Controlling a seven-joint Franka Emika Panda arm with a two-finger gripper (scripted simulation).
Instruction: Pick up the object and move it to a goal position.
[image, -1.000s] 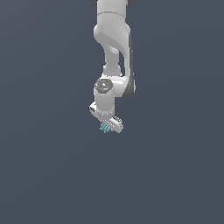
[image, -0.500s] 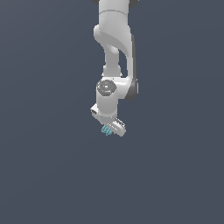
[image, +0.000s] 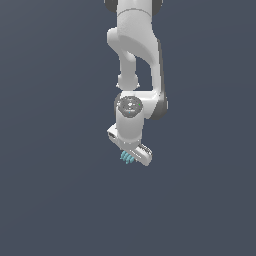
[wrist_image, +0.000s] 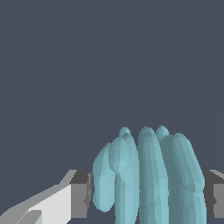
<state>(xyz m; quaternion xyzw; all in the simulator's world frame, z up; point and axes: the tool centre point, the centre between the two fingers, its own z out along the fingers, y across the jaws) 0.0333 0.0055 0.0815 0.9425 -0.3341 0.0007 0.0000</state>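
Ext. view, going from its left to its right: the left part is flat dark slate-blue backdrop, no visible surface edge or horizon. Near centre the white arm (image: 134, 55) comes down from the top edge, w/ a round grey joint cap (image: 129, 105) facing the camera partway down. Below that the wrist tilts, so the gripper (image: 131, 157) points down and toward the ext. view's right. The object (image: 127, 158) (tiny, teal-cyan, ribbed) sits at the gripper's lower end, poking out below the white hand body; much smaller than the hand. Right of the arm there is the same plain backdrop; no goal marker can be made out.

Wrist view: the object (wrist_image: 148, 175) fills the lower middle, a cluster of rounded, finger-like teal lobes standing side by side, lengthwise ridges showing. One grey finger pad (wrist_image: 81, 194) is against its one flank, w/ white finger body behind it; a second dark pad (wrist_image: 214, 192) shows at the other flank by the frame edge. Jaws closed in on the object from both sides, gap only as wide as the object itself, which is held between the pads. Around the held item in either view there is only plain backdrop; whether a table lies below can't be told.
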